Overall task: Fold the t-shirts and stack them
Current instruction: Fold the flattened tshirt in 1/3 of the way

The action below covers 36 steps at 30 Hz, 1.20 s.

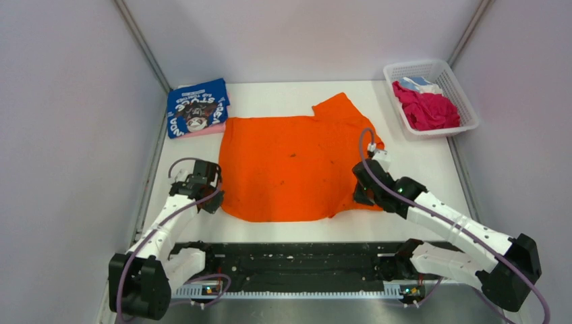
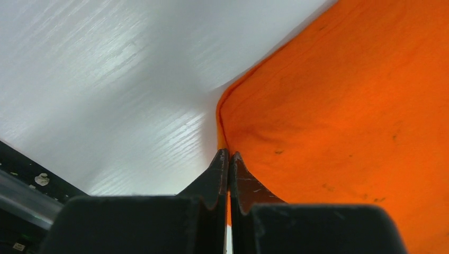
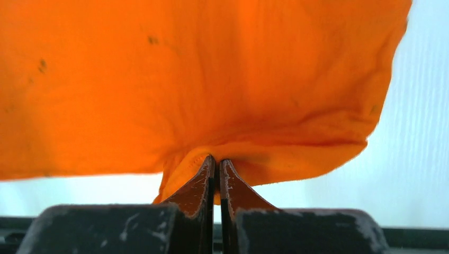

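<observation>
Orange tee [image 1: 290, 165]: spread flat mid-bench, one sleeve poking out at the far right, a long side edge facing the arms. A few dark specks on the cloth.

What could go wrong, as I judge it:
- Left end effector [image 1: 214, 201] is clamped shut on the very corner. Its own camera shows only a thin sliver of orange between the tips. The hold looks shallow, so a lift or a pull toward the far side could slip the corner free and the fold would land crooked.
- Right end effector [image 1: 359, 196] is also clamped shut, with cloth puckered into a wad at its tips. It may have taken a crease with the side edge, so the fold line could come out wrinkled.
- If the arms rise unevenly, the side edge skews.
- A low carry would drag the middle along the bench [image 1: 418, 169] and roll it.

Tee relative to the end effectors: the left one has the near-left corner and the right one has the near side edge by the near sleeve, at the right. The body of the tee stretches between them and away to the far side.

Around it: a folded blue tee [image 1: 197, 108] sits on a pink tee [image 1: 202, 131] at the far left, just beside the orange tee's far-left corner, and a wide swing might nudge that stack. The basket [image 1: 413, 64] at the far right holds a magenta tee [image 1: 426, 108], well apart.
</observation>
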Each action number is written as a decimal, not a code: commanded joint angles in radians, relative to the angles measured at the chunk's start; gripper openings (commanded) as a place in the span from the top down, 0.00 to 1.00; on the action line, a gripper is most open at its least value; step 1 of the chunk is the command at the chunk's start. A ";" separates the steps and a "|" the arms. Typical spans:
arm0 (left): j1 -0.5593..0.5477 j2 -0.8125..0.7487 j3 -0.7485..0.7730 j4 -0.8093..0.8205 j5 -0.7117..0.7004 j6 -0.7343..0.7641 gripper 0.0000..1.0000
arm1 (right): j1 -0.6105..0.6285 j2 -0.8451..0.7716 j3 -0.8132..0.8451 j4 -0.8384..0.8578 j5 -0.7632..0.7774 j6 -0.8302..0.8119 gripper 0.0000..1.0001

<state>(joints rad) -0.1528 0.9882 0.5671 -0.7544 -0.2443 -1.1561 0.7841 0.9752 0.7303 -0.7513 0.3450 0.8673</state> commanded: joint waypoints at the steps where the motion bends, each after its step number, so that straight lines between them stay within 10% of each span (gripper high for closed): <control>1: 0.013 0.056 0.112 0.035 -0.044 -0.023 1.00 | -0.091 0.050 0.093 0.149 0.043 -0.177 1.00; 34: 0.139 0.501 0.360 0.182 0.001 0.092 1.00 | -0.422 0.534 0.346 0.588 -0.108 -0.495 1.00; 36: 0.140 0.525 0.369 0.202 0.001 0.105 0.89 | -0.425 0.580 0.366 0.602 -0.118 -0.508 0.97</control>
<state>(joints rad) -0.0212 1.4826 0.9096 -0.6155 -0.2249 -1.0805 0.3771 1.4967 1.0218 -0.2222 0.2382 0.4053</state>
